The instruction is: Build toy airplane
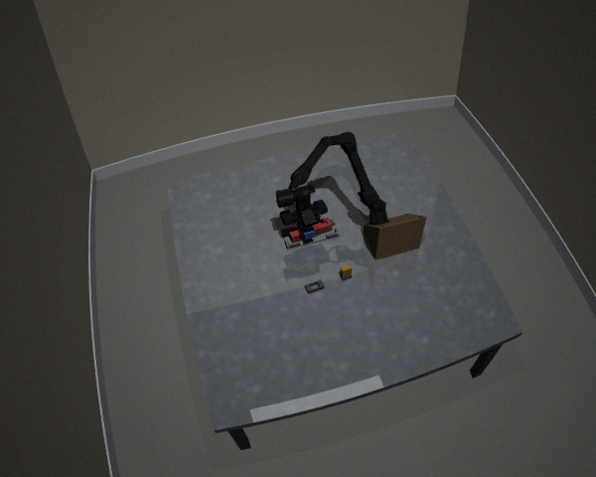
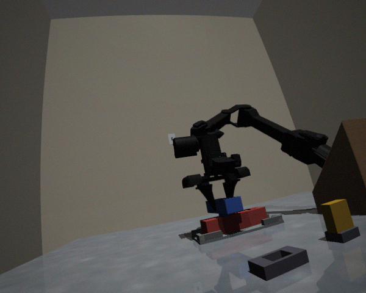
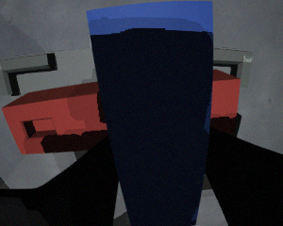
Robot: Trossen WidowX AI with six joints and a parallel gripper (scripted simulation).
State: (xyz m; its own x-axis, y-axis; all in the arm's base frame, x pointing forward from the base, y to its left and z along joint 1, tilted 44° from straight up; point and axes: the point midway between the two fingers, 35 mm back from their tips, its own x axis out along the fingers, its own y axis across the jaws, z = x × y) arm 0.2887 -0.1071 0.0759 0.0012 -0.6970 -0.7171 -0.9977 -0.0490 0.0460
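Observation:
The red fuselage (image 1: 324, 227) (image 2: 255, 216) (image 3: 71, 105) lies lengthwise in the grey cradle (image 2: 211, 235) (image 3: 29, 65) and looks flat. My gripper (image 1: 304, 229) (image 2: 222, 202) (image 3: 156, 133) is shut on the blue wing (image 1: 309, 235) (image 2: 233, 205) (image 3: 156, 11), over the middle of the fuselage and crosswise to it. The wing's underside is at or very near the fuselage top. Its tab and the middle socket are hidden, so I cannot tell if it sits fully down. The tail socket shows open in the wrist view. The yellow tail fin (image 1: 346, 271) (image 2: 339, 215) stands upright in a dark holder.
The fin's dark holder (image 2: 343, 234) stands beside an empty dark grey holder (image 1: 314, 286) (image 2: 285, 263) with a rectangular opening. Both are on the near side of the cradle. A brown wedge-shaped block (image 1: 399, 238) (image 2: 338, 180) stands by the arm's base.

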